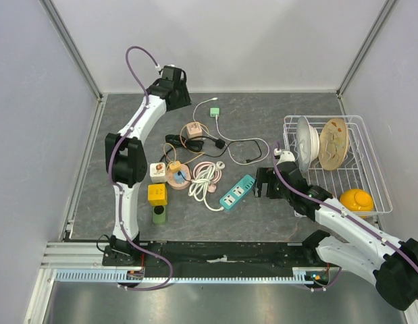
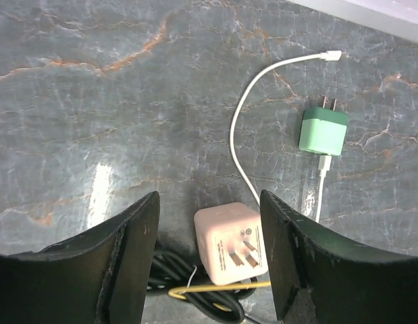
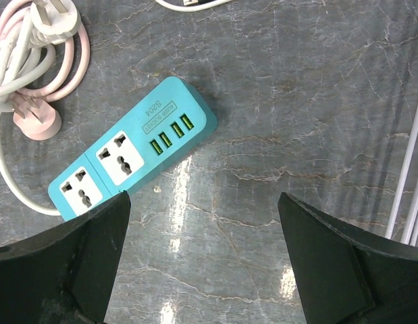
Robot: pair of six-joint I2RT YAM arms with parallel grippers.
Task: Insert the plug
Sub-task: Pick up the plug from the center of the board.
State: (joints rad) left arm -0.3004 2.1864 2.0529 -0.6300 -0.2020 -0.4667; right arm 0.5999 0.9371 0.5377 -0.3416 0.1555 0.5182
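A pink cube plug lies prongs-up on the table on black cable, between the open fingers of my left gripper, which hangs above it; it also shows in the top view. My left gripper is at the back of the table. A teal power strip with two sockets and several USB ports lies at the middle front. My right gripper is open and empty, just right of the strip. A green charger with a white cable lies further back.
A white and pink coiled cord lies left of the strip. A white wire rack with plates and a yellow bowl stands at the right. Yellow and green blocks and a small adapter sit at the left. A black cable runs across the middle.
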